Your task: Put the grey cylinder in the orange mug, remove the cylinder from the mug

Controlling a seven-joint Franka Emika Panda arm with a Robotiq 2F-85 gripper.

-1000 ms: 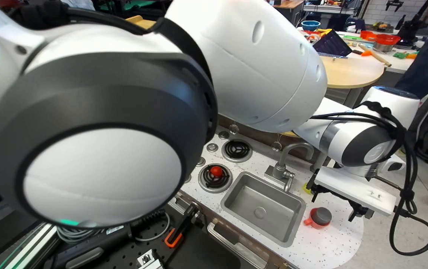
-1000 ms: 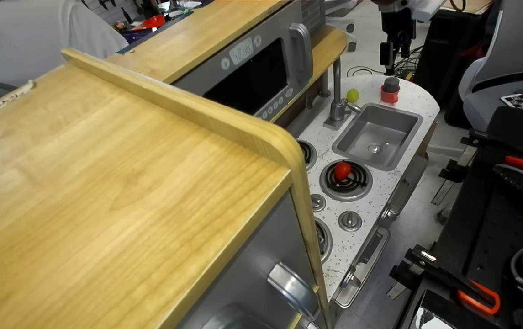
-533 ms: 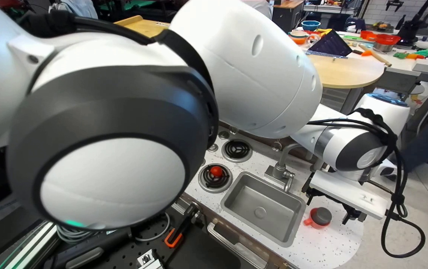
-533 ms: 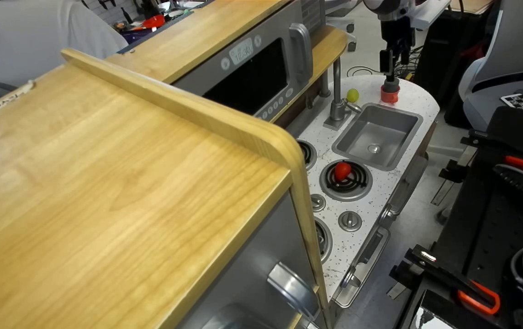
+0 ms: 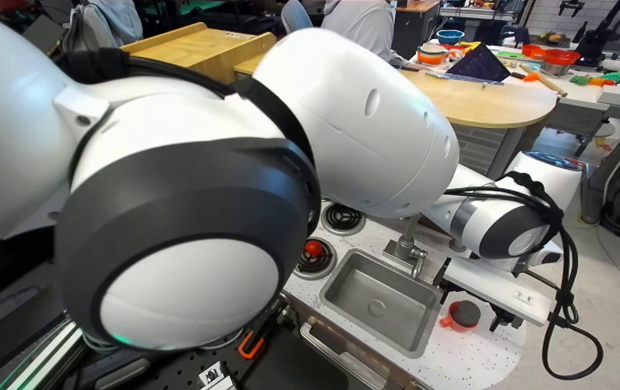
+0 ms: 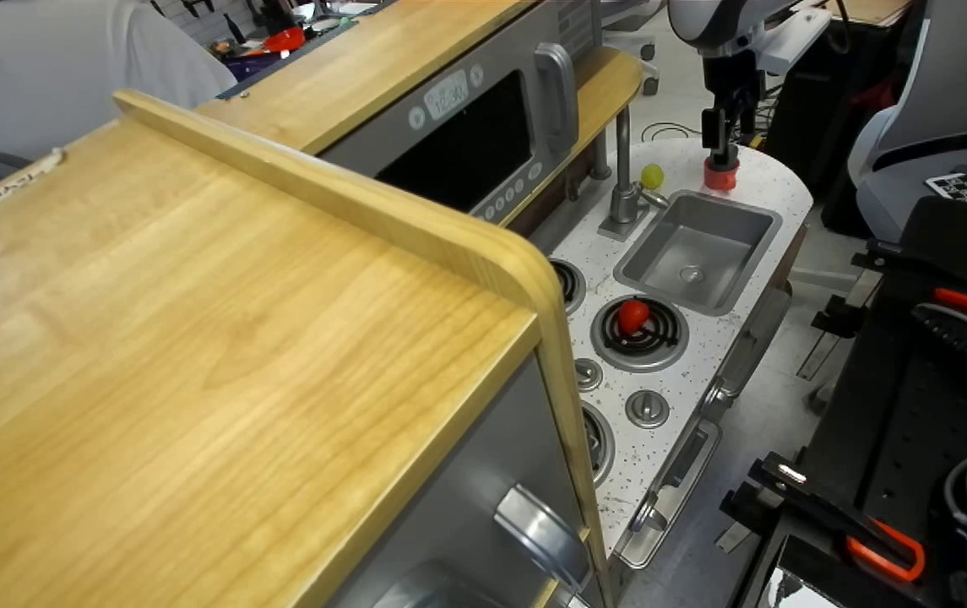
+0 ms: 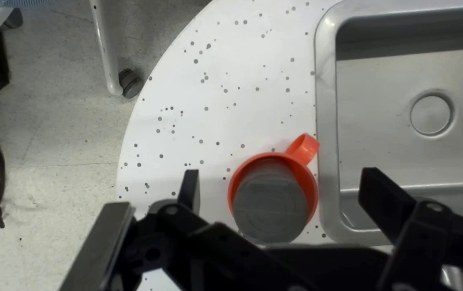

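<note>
The orange mug (image 7: pixel 311 190) stands upright on the white speckled counter beside the sink, its handle toward the basin. The grey cylinder (image 7: pixel 271 208) stands in the mug, its top above the rim. Both show in an exterior view, the mug (image 5: pixel 449 322) with the cylinder (image 5: pixel 467 313) in it. My gripper (image 7: pixel 280 184) is open, its fingers on either side of the cylinder with gaps to both. In an exterior view the gripper (image 6: pixel 721 154) is low over the mug (image 6: pixel 720 176) and largely hides the cylinder. Finger height beside the cylinder is hard to tell.
The grey sink basin (image 7: pixel 326 121) lies right beside the mug. The faucet (image 6: pixel 622 190) and a yellow-green ball (image 6: pixel 652 176) are near. A red ball-like object (image 6: pixel 633 316) sits on a burner. The counter's rounded edge (image 7: pixel 123 149) is close on the mug's far side.
My gripper has come down over the mug and cylinder, and the arm has shifted lower in both exterior views. The mug and cylinder have not moved. The fingers stay open.
</note>
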